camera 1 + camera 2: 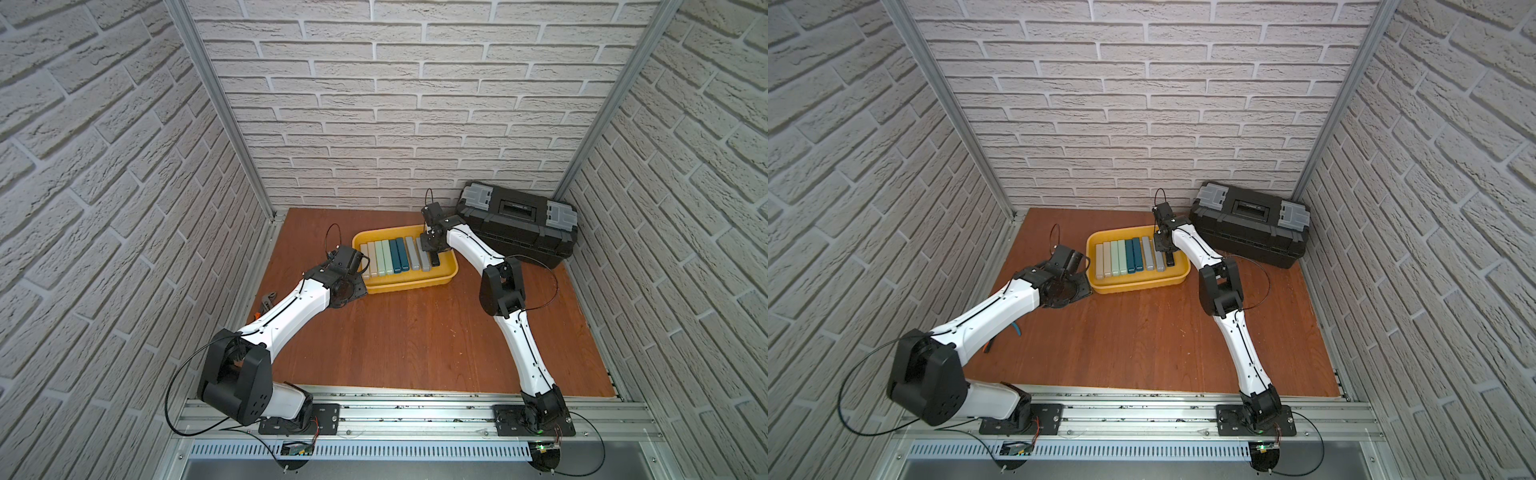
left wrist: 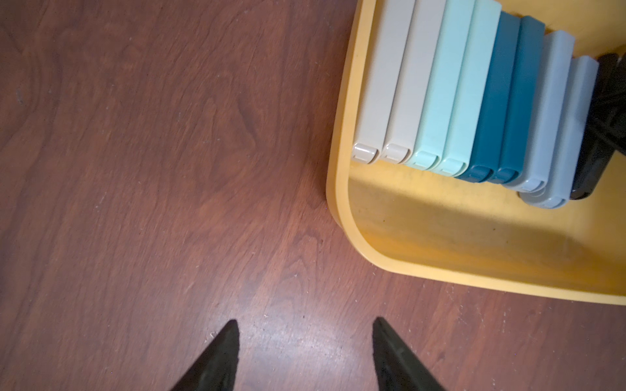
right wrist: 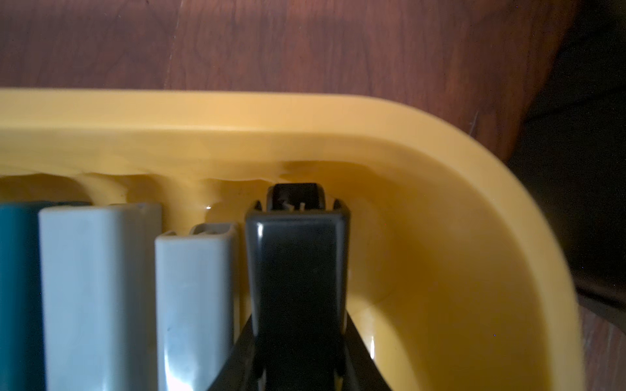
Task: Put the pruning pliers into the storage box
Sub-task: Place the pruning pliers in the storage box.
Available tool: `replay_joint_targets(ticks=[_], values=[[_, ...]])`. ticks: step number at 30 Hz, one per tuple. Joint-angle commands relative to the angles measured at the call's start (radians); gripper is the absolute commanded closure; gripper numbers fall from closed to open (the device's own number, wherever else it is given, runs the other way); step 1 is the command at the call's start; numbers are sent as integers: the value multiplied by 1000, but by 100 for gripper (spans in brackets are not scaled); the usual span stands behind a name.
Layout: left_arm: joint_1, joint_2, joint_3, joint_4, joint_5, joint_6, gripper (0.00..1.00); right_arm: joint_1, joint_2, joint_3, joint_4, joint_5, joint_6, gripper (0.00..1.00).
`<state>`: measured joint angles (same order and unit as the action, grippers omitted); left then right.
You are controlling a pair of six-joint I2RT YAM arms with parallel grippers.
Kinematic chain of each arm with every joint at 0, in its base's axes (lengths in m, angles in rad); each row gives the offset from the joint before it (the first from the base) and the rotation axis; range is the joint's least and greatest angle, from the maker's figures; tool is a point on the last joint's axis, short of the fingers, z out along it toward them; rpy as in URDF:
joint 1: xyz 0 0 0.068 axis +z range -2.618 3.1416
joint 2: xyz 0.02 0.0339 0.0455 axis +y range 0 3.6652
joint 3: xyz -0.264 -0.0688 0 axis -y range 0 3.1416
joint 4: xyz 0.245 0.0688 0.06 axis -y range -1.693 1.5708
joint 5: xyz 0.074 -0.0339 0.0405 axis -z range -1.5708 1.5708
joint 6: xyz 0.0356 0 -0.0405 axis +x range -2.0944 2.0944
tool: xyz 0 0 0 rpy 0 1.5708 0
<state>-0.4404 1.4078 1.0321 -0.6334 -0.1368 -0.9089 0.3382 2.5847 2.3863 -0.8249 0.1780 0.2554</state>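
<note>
The right gripper (image 3: 298, 355) is clamped on the black pruning pliers (image 3: 298, 264). These are held low inside the yellow storage box (image 3: 237, 111), at the end of the row and just beside the nearest grey pliers (image 3: 194, 287). Whether their underside is borne by the box floor cannot be told. Trouble is most likely to be caused at release. One finger is squeezed in next to the grey neighbour, so that neighbour could be shoved sideways when the jaws are parted, and the neat row upset. If the arm were raised before the grip is fully let go, the black pliers could be dragged up and tipped over the rim. The box is steadied by nothing. The left gripper (image 2: 305, 325) is seen with its fingers apart and empty over the bare table (image 2: 135, 169), near the box corner but not touching it, so the box could be slid by a sideways pull. Nine pruning pliers (image 1: 392, 255) are counted in the box, side by side: two beige, two mint, two teal, two grey and the black. The black toolbox (image 1: 519, 232) behind is shut, its contents unseen.
</note>
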Motion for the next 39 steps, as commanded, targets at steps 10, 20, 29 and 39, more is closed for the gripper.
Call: replay_joint_targets(ticks=[10, 20, 29, 39], values=[[5, 2, 7, 3, 20, 20, 37, -4, -39, 9, -12, -26, 37, 55], [4, -48, -26, 8, 28, 25, 37, -2, -131, -48, -8, -46, 49, 50], [-4, -85, -46, 19, 42, 28, 37, -2, -266, -174, 1, -16, 44, 50], [-11, -145, -81, 26, 41, 37, 37, -2, -517, -454, 44, 42, 70, 59]])
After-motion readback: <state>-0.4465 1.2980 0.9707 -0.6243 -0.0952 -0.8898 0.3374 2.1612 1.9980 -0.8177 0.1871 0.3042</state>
